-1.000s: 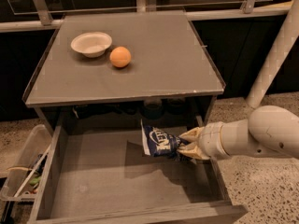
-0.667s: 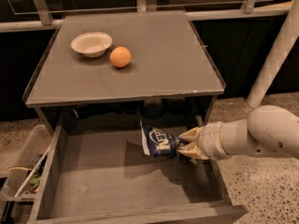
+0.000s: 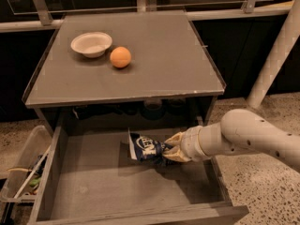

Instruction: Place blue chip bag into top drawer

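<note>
One camera is looking down from the front onto a grey cabinet (image 3: pixel 159 60) with its drawer (image 3: pixel 93 189) pulled out toward the viewer. The drawer is standing open below the cabinet's top, showing a flat grey bottom and low side walls.

The bag (image 3: pixel 145 147) is lying inside it, toward the back and slightly right of the middle. Its white edge is pointing left and up, and its crumpled right end is leading into the gripper (image 3: pixel 167 149). The gripper is reaching in over the drawer's right wall, with its two tan fingers (image 3: pixel 177 138) pinching tight on that right end of the bag, one above and one below. Whether the bag is resting on the bottom or hanging just over it, I cannot tell; a dark shadow is spreading beneath it.

The arm (image 3: pixel 253 137), pale and rounded, is stretching in from the right edge of the view, crossing above the speckled floor (image 3: pixel 267 182).

On the cabinet's top a shallow white bowl (image 3: pixel 91 44) is sitting at the back left. An orange (image 3: pixel 120 57) is sitting just beside it to the right, not touching it.

Left of the drawer, a clear bin (image 3: pixel 22 161) is holding some clutter, too small to make out. Behind the arm a white post (image 3: pixel 276 55) is leaning up toward the upper right corner.
</note>
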Motion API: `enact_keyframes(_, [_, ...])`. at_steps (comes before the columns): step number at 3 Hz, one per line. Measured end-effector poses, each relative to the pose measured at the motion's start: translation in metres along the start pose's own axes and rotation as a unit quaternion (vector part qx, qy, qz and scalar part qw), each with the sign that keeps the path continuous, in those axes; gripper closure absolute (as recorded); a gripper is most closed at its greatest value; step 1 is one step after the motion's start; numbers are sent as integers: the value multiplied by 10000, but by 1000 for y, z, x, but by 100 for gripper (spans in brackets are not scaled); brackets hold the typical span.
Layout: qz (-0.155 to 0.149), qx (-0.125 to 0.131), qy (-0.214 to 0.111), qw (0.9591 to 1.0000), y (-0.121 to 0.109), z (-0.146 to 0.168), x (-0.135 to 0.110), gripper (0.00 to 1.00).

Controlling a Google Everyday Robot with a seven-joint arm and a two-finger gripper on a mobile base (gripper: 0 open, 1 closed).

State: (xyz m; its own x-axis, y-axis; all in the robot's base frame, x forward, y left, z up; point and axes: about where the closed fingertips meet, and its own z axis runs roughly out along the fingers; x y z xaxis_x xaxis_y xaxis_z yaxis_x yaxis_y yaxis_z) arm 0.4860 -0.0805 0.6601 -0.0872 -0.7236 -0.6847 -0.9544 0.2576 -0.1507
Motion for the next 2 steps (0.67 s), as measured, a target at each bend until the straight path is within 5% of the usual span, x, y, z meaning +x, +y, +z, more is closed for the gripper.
enact_keyframes(1, [129,-96,56,9999,-2,26,9,100])
enact_keyframes(2, [132,-106,54,9998,-2,27,9,82])
